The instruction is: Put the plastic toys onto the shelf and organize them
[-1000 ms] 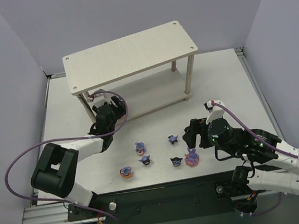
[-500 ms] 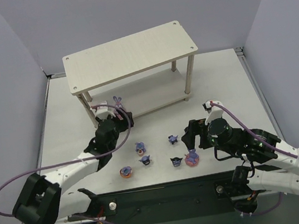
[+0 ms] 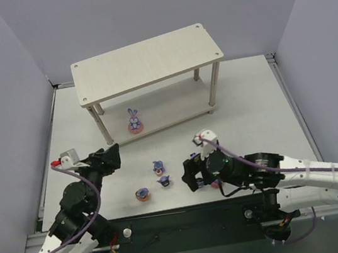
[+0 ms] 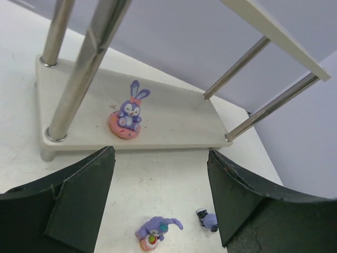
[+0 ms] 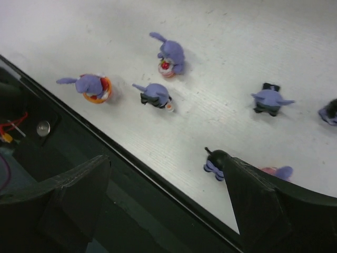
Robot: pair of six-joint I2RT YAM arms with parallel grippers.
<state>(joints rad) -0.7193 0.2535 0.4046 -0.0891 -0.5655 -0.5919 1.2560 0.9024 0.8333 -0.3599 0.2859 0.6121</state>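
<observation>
The shelf [image 3: 146, 60] stands at the back. One purple-blue bunny [image 3: 134, 120] on a pink base stands upright on its lower board, also in the left wrist view [image 4: 130, 112]. My left gripper [image 3: 108, 156] is open and empty, near-left of the shelf. On the table lie a bunny [image 3: 158, 166], a dark figure [image 3: 164, 180] and another bunny [image 3: 142, 195]. My right gripper [image 3: 192, 172] is open and empty, well above the toys. In the right wrist view a dark figure [image 5: 215, 163] sits against the right finger, and a pink-based bunny [image 5: 276, 172] is partly hidden behind it.
Two more dark figures [image 5: 270, 98] [image 5: 329, 112] lie right of the cluster. The black front rail [image 3: 189, 216] runs along the near table edge, under my right gripper. The shelf's legs [image 4: 87, 68] stand close before my left gripper. Grey walls enclose the table.
My left arm has pulled back from the shelf toward the near left, leaving the bunny on the lower board. My right gripper has moved left and nearer, over the toys.
</observation>
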